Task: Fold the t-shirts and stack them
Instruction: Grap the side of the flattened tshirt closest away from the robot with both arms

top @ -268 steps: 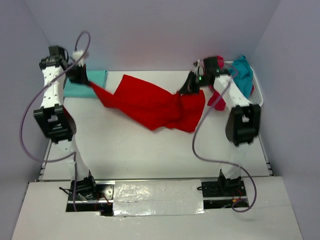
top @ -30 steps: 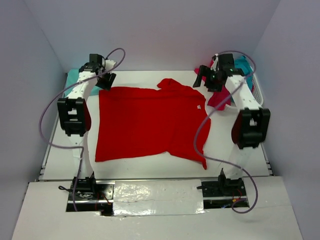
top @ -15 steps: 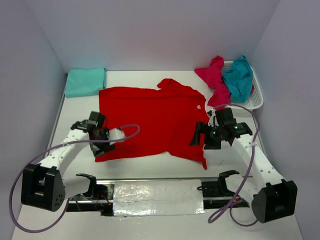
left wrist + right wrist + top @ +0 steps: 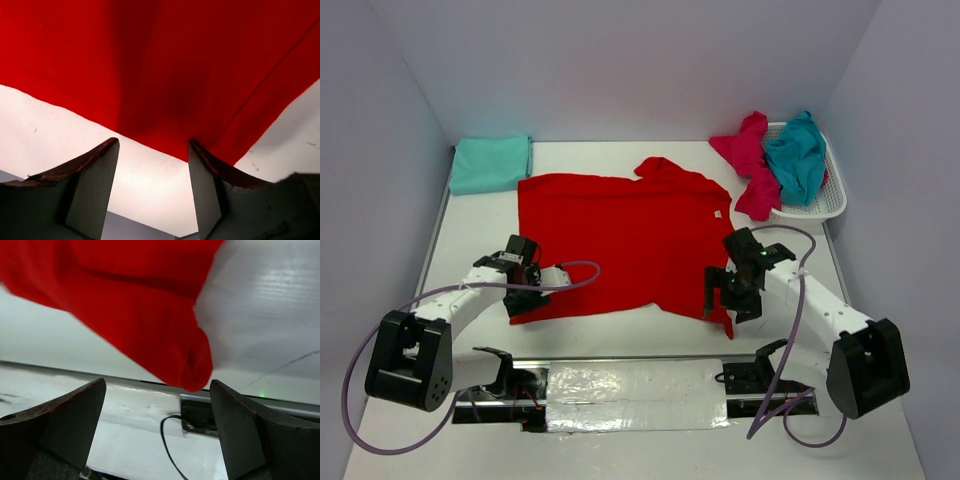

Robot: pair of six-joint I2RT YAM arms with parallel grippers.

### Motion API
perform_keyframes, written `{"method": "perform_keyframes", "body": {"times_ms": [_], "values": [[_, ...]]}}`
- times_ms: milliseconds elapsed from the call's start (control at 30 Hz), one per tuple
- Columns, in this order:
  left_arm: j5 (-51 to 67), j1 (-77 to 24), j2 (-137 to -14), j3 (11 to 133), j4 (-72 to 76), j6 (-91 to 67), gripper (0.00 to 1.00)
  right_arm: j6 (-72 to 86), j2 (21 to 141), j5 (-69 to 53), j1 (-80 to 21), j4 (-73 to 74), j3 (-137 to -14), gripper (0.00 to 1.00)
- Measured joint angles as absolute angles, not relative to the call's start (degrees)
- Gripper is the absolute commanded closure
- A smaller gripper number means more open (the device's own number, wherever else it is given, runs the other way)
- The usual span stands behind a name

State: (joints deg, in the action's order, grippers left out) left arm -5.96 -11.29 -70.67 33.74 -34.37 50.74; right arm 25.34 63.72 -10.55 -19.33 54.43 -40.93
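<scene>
A bright red t-shirt (image 4: 620,235) lies spread flat in the middle of the table. My left gripper (image 4: 524,299) is low at its near left corner, open. In the left wrist view (image 4: 152,142) the red hem (image 4: 165,145) lies just past the fingertips, and the right fingertip (image 4: 196,147) touches its edge. My right gripper (image 4: 728,298) is at the near right corner, open wide. In the right wrist view (image 4: 157,384) the shirt's rumpled corner (image 4: 192,365) sits between the jaws and is not gripped. A folded teal t-shirt (image 4: 490,163) lies at the far left.
A white mesh basket (image 4: 825,205) stands at the far right, holding a teal t-shirt (image 4: 798,150), with a magenta t-shirt (image 4: 748,165) draped over its left rim. The arm bases and cables (image 4: 172,440) sit along the table's near edge.
Both arms came from the shirt's far edge down to its near corners. In the last half second the right gripper moved left toward the corner, narrowing slightly. The shirt has not moved.
</scene>
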Motion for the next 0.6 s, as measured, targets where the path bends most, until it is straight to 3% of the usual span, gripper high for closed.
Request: {"method": "perform_keyframes", "body": {"times_ms": [67, 167, 200, 267, 300, 367, 433, 467, 600], "values": [[-6.1, -11.4, -70.5, 33.6, -34.2, 50.5, 0.35, 26.0, 65.8, -9.1, -20.9, 54.6, -40.4, 0.08], [-5.4, -11.4, -70.6, 33.6, -34.2, 49.0, 0.59, 27.0, 68.4, -6.9, -22.4, 54.7, -40.1, 0.21], [-5.1, -11.4, -70.8, 33.6, -34.1, 48.8, 0.75, 27.3, 69.0, -6.4, -22.6, 54.5, -40.1, 0.37], [-4.4, -11.5, -71.1, 33.5, -33.7, 48.2, 0.96, 27.7, 69.8, -5.9, -22.7, 53.7, -39.7, 0.6], [-4.3, -11.5, -71.2, 33.4, -33.7, 47.7, 1.0, 27.8, 70.3, -5.8, -22.7, 53.3, -39.5, 0.65], [-4.2, -11.5, -71.2, 33.4, -33.4, 47.6, 1.0, 28.5, 71.8, -5.6, -22.7, 52.5, -39.4, 0.7], [-4.1, -11.5, -71.2, 33.4, -33.4, 47.4, 1.0, 28.7, 73.2, -5.4, -22.7, 51.6, -39.3, 0.94], [-4.2, -11.5, -71.1, 33.4, -33.4, 47.2, 1.0, 28.6, 73.5, -5.4, -22.7, 51.2, -39.3, 1.0], [-4.6, -11.4, -69.9, 33.4, -33.9, 46.0, 1.0, 28.9, 73.2, -6.1, -22.7, 50.1, -39.2, 1.0]]}}
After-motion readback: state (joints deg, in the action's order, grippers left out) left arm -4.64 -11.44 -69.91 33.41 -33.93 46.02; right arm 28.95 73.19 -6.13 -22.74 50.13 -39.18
